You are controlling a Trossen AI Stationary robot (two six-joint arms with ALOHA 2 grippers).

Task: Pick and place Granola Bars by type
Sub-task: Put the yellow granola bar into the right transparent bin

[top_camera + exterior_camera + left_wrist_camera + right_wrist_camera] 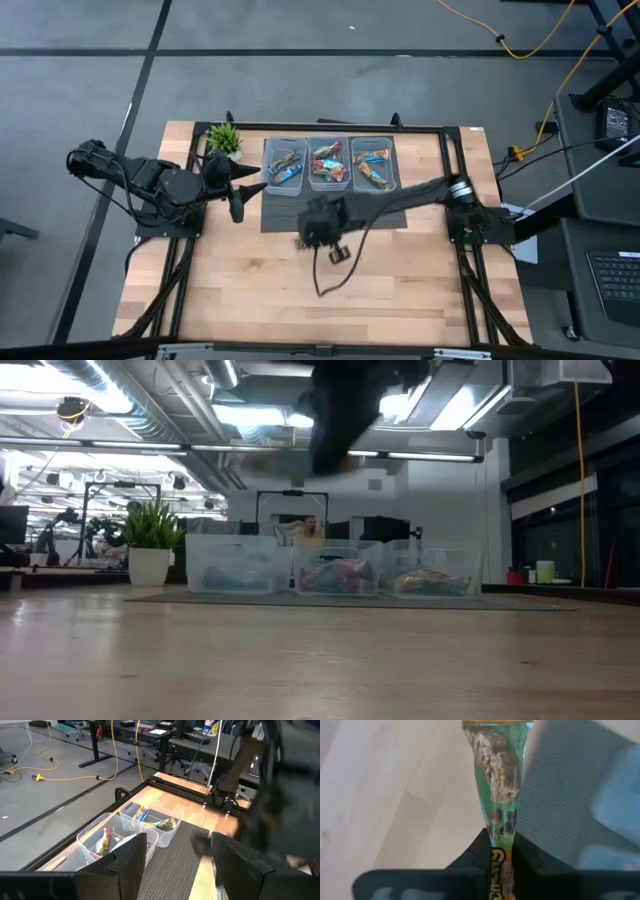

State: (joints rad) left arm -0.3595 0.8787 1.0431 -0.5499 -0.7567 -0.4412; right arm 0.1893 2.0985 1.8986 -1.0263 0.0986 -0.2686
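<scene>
On the wooden table, three clear bins of sorted bars line the far edge beside a potted plant, the left gripper waits parted near them, and only the wrist view shows the right gripper clamped on a green granola bar above bare wood.

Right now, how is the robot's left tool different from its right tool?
The right tool is shut on a green granola bar, while the left tool is open and holds nothing. The right tool hangs over the bare wood in front of the dark mat; the left tool waits at the mat's left edge, near the plant. Both are dark, with two fingers.
</scene>
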